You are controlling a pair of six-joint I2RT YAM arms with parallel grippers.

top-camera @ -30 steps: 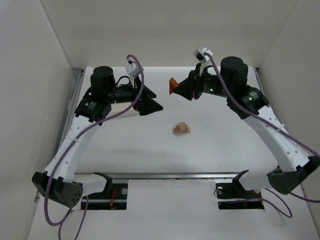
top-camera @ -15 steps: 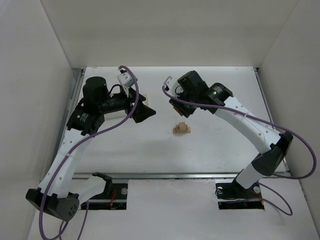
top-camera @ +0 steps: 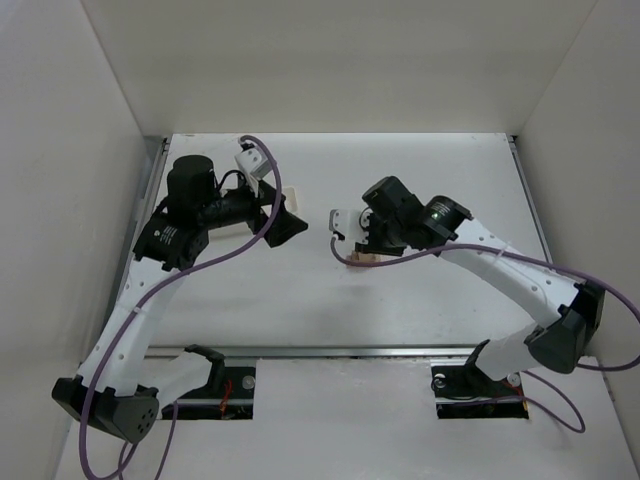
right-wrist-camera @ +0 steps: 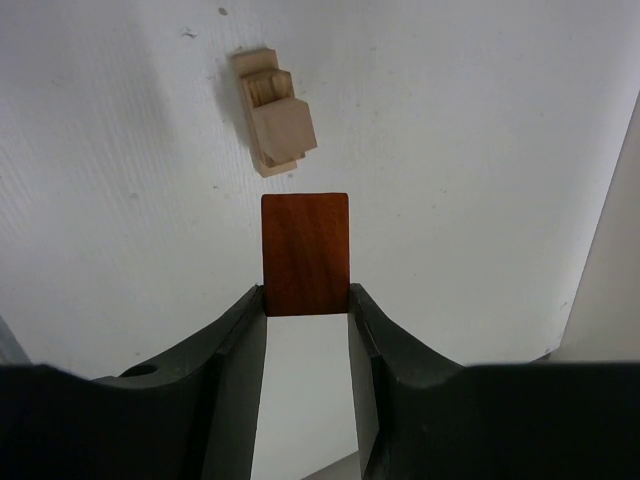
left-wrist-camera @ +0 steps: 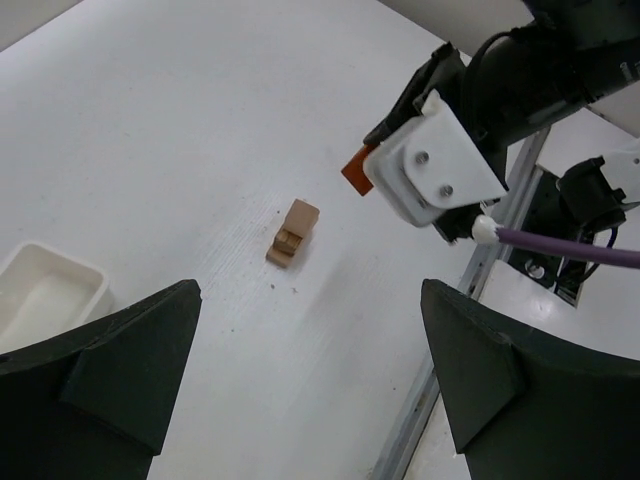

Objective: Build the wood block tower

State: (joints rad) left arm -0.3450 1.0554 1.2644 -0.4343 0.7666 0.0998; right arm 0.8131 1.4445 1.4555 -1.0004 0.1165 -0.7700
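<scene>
A small stack of light tan blocks [right-wrist-camera: 273, 110] lies on the white table [top-camera: 300, 290]. It also shows in the left wrist view [left-wrist-camera: 290, 232] and partly under the right gripper in the top view [top-camera: 366, 260]. My right gripper [right-wrist-camera: 306, 300] is shut on the orange-red wedge [right-wrist-camera: 306, 253] and holds it well above the stack. The wedge also shows in the left wrist view [left-wrist-camera: 354, 171]. In the top view the right gripper [top-camera: 362, 243] hovers over the stack. My left gripper [top-camera: 285, 225] is open and empty, raised to the left of the stack, with its fingers [left-wrist-camera: 130, 370] wide apart.
A white tray [left-wrist-camera: 45, 295] sits at the back left, near the left gripper, and shows partly in the top view [top-camera: 291, 194]. White walls enclose the table on three sides. A metal rail [top-camera: 330, 351] runs along the near edge.
My right arm has swung down from the back of the table, carrying the wedge over the tan stack. The left arm has shifted slightly left and stays open.
</scene>
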